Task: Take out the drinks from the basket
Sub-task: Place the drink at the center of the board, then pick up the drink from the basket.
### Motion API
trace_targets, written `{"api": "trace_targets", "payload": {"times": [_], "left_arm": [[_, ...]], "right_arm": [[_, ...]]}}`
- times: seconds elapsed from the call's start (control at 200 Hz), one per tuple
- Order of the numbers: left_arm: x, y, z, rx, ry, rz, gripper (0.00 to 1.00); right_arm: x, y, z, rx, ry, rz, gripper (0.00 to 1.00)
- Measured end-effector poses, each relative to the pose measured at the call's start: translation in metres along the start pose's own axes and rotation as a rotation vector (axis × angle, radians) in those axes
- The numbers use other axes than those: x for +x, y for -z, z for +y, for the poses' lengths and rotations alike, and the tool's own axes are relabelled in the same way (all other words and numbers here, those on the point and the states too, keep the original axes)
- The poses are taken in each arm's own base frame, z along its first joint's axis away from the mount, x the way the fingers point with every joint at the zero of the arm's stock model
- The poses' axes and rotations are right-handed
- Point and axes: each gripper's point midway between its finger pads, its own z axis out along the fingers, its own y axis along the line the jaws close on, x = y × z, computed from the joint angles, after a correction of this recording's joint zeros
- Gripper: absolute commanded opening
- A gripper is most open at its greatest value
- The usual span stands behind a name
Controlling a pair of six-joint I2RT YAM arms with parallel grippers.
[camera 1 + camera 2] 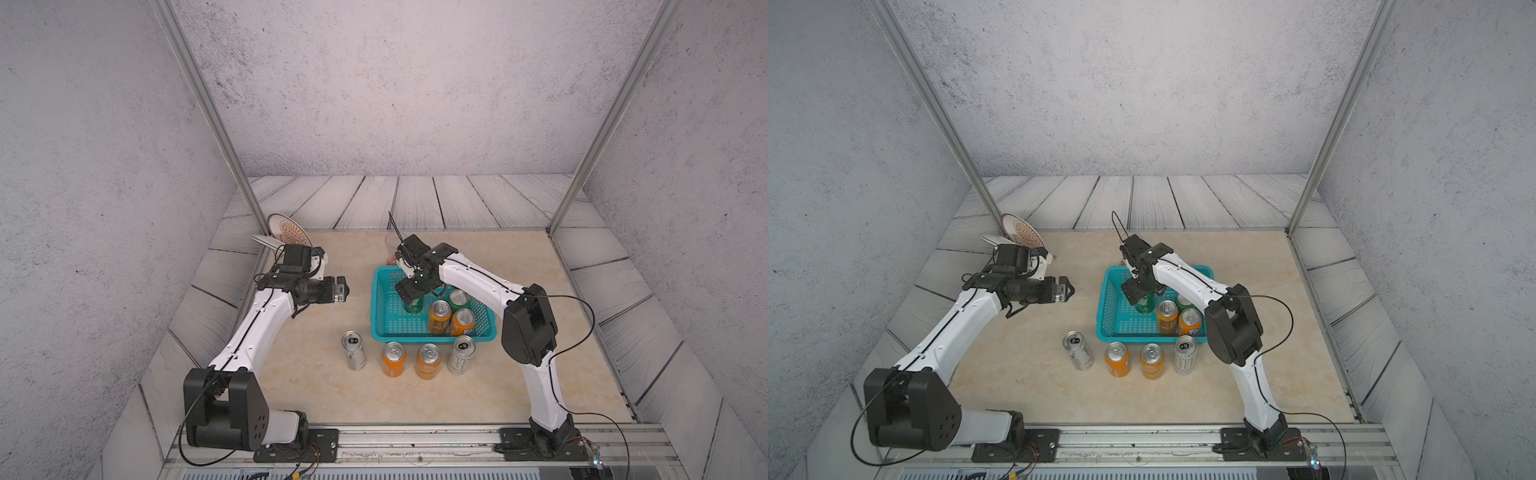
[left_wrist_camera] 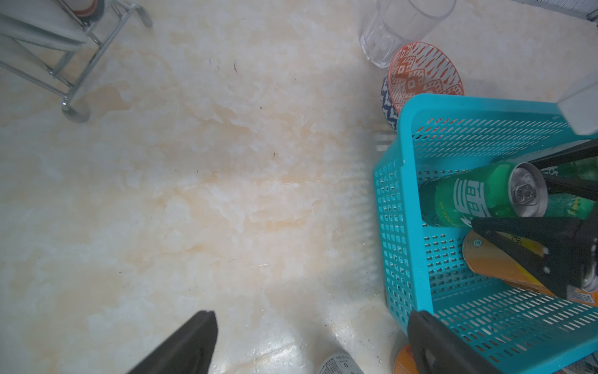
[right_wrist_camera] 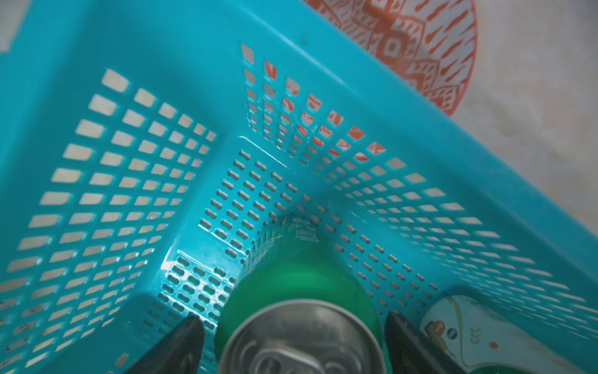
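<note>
Right gripper (image 3: 293, 320) straddles, unclamped, the upright green aluminium can (image 3: 301, 281), lower centre, in the teal mesh basket (image 3: 181, 39); next: clamp, lift. Left gripper (image 2: 312, 315) gapes empty.

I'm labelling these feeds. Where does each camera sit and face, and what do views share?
Top views: high behind the robot, looking down at the table; both arms show.
Left wrist: on the left arm, facing the basket; own fingertips show.
Right wrist: inside the basket, over the green can; own fingers flank it.
Shared: both wrist views show that can.
</note>
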Motion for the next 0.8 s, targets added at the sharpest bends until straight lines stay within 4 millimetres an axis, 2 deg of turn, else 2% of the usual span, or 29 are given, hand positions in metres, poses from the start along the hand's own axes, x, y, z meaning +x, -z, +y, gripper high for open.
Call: {"api": "trace_targets", "payload": {"times": [0.316, 0.591, 0.802], "left_arm": [[0.0, 0.0, 0.0, 0.0, 0.0, 0.0, 0.99], [0.0, 0.0, 0.0, 0.0, 0.0, 0.0, 0.99], [0.0, 0.0, 0.0, 0.0, 0.0, 0.0, 0.99]], "right_arm": [[-0.004, -0.002, 0.0, 0.002, 0.008, 0.002, 0.8], [0.003, -0.016, -0.001, 0.006, 0.009, 0.044, 0.73], [0.003, -0.014, -0.001, 0.005, 0.012, 0.052, 0.68]]}}
